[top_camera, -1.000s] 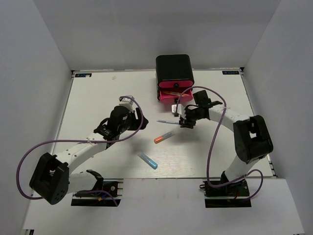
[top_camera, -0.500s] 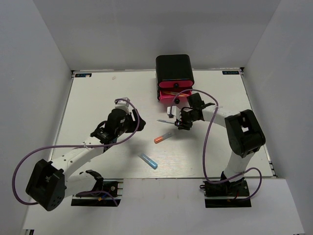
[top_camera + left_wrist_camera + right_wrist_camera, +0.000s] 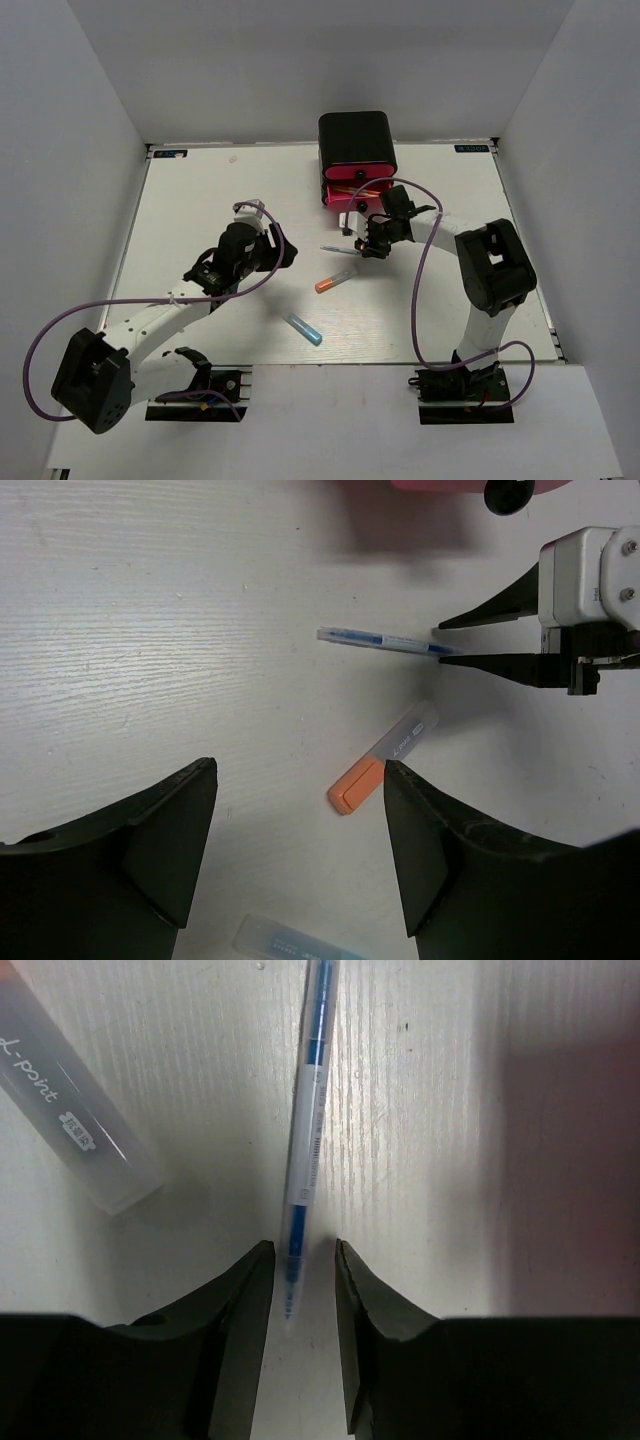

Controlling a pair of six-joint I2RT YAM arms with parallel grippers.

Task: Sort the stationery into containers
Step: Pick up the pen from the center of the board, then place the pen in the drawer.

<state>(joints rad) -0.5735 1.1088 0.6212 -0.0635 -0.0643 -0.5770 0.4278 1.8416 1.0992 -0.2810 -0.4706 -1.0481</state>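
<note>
Between the fingers of your right gripper (image 3: 302,1248) lies one end of the thin blue pen (image 3: 308,1120). The jaws are narrowly parted around it, with a sliver of gap on each side, and the pen lies flat on the surface (image 3: 420,1110). Just beside it is the clear end of the orange-grey marker (image 3: 75,1120). Your left gripper (image 3: 298,780) hangs spread wide to the left of that marker. The blue marker (image 3: 302,328) lies nearer the bases. The black box (image 3: 356,138) with its pink drawers (image 3: 350,190) stands just beyond the right gripper.
</note>
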